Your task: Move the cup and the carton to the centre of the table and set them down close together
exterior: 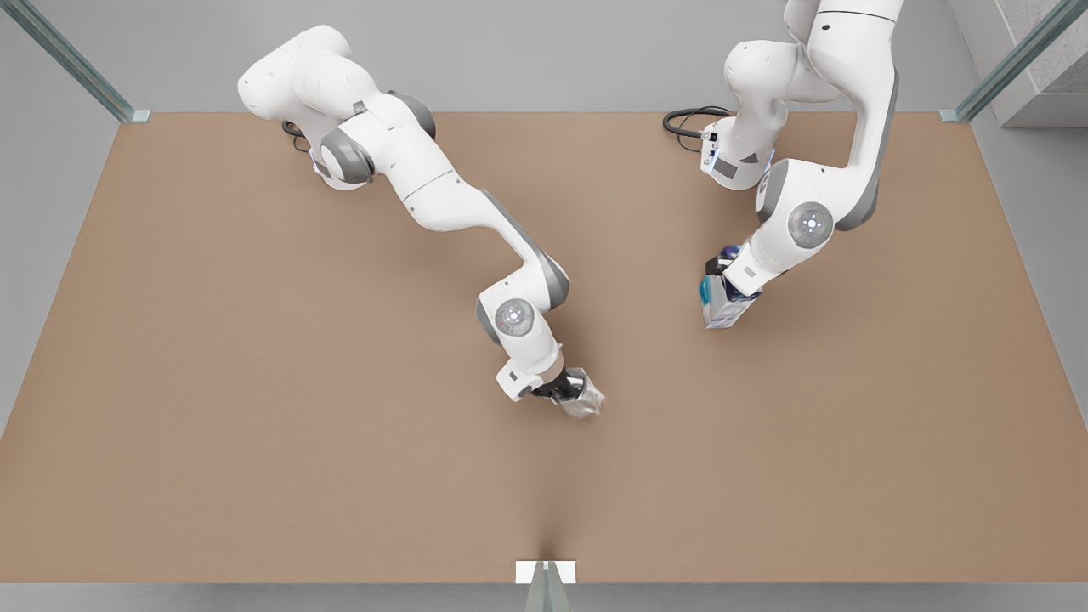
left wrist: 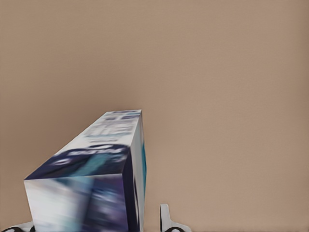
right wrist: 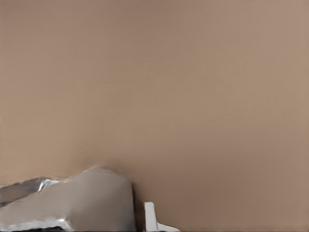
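Two hands, left (exterior: 725,293) around carton (exterior: 724,308), right (exterior: 568,393) around cup (exterior: 585,398).

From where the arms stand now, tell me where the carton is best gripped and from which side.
Grip the carton across its two narrower faces near the top end, coming from above, as the left end effector does now. Its flat, parallel sides suit two fingers, and a top grip leaves the base free to set down by the cup, held by the right end effector.
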{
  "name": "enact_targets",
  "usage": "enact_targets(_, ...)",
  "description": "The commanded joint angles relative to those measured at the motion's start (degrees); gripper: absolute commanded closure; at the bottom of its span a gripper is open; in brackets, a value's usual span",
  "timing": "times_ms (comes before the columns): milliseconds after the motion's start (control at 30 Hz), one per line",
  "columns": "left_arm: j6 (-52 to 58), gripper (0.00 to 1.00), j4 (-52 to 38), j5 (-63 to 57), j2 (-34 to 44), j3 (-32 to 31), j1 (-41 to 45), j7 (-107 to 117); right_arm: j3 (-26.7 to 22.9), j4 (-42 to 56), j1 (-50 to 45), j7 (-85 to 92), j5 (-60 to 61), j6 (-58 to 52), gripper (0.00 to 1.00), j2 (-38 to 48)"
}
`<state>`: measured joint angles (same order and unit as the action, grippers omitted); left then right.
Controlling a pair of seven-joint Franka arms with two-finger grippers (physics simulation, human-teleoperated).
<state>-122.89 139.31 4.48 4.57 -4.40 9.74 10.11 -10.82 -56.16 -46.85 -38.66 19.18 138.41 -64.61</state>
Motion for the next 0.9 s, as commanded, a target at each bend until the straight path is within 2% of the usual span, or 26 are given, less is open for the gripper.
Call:
enact_targets(0,-0.1,0.0,0.0,0.0,0.0,0.0,0.0,0.1,0.1,0.0,-0.1,0.1,0.2,-0.1,0.0,0.1)
enact_targets(667,0.6,0.0,-0.1,0.1,0.0,0.0,0.0,0.9,0.0,0.3,-0.7,0.1,1.3,-2.6,0.0,0.6)
enact_targets(833,0.6,0.0,-0.1,0.0,0.0,0.0,0.0,0.8,0.0,0.9,-0.2,0.2,6.7,-13.1,0.0,8.3)
enact_targets(867,0.6,0.08,-0.1,0.0,-0.1,0.0,0.0,0.8,-0.1,0.8,1.1,0.3,8.3,-18.3,0.0,12.0)
